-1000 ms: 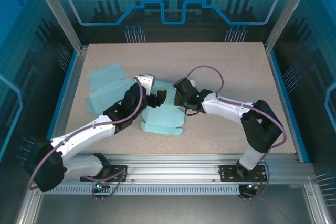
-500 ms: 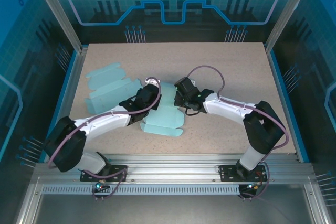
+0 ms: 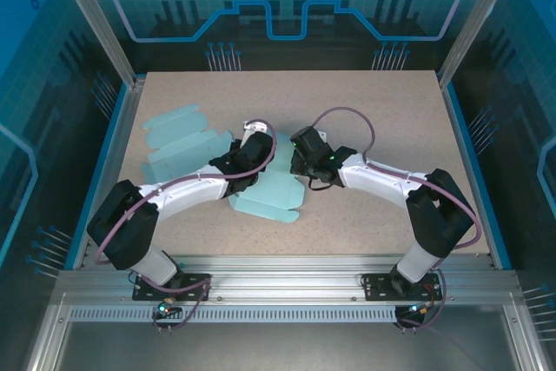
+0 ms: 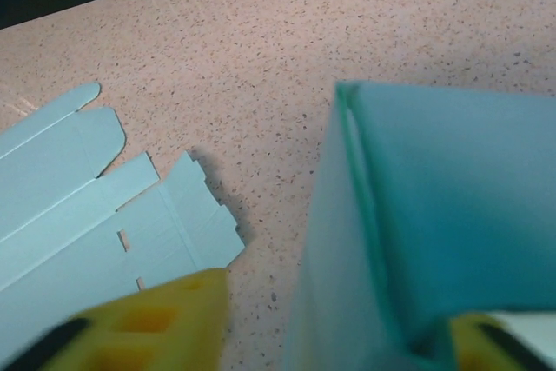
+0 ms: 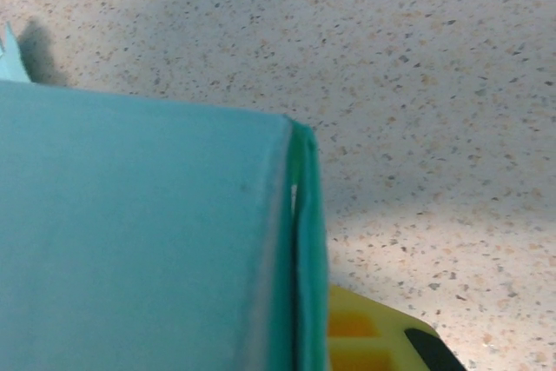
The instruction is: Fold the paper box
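The light-blue paper box [image 3: 265, 204] lies partly folded at the table's middle, one wall standing up between the two grippers. My left gripper [image 3: 257, 154] reaches in from the left. In the left wrist view its yellow fingers [image 4: 178, 319] straddle the raised wall of the box [image 4: 452, 215], and bare table shows between the left finger and the paper, so the left gripper [image 4: 339, 319] is open. My right gripper [image 3: 298, 164] is shut on the wall's doubled edge. In the right wrist view the box [image 5: 130, 232] hides one finger of the right gripper [image 5: 304, 323].
A second flat light-blue box blank [image 3: 178, 141] lies at the left of the table, close to my left arm, and its notched flaps [image 4: 78, 206] show in the left wrist view. Bare speckled tabletop [image 3: 382, 110] stretches behind and to the right.
My left arm has swung forward and right, to the box's raised wall, and its jaws have narrowed around it. The wall now stands higher. The right gripper has kept its hold.
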Motion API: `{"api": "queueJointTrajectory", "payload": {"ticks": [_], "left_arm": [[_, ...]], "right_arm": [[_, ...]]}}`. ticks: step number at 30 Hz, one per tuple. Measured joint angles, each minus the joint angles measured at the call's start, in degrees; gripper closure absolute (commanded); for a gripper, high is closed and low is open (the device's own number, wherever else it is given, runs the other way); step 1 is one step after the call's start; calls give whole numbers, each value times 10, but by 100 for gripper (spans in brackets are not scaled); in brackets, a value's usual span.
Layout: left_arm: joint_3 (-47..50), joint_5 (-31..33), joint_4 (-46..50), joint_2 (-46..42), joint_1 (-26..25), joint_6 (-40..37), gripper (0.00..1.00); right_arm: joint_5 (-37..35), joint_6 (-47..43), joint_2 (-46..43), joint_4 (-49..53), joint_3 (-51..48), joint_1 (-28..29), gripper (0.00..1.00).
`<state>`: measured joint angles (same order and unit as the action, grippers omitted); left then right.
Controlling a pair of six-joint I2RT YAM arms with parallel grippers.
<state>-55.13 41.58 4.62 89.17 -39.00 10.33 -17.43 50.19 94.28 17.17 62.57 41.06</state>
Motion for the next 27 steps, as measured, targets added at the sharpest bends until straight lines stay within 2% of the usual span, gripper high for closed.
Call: {"api": "queueJointTrajectory", "payload": {"ticks": [3,7,11,14,21,27], "left_arm": [[0,-45,-5,-3,0,5,25],[11,-137,-12,-37,0,8,1],[16,-230,-18,-91,0,17,1],[22,-268,-25,-129,0,26,1],[55,-269,-34,-186,5,35,1],[74,-291,-39,-195,45,68,1]], "right_arm": [[-5,0,0,14,0,-4,100],[-6,-7,0,49,3,-13,100],[-17,-29,0,101,20,-35,100],[-18,-56,0,143,37,-56,100],[56,-165,5,253,99,-111,100],[93,-266,71,362,173,-115,100]]}}
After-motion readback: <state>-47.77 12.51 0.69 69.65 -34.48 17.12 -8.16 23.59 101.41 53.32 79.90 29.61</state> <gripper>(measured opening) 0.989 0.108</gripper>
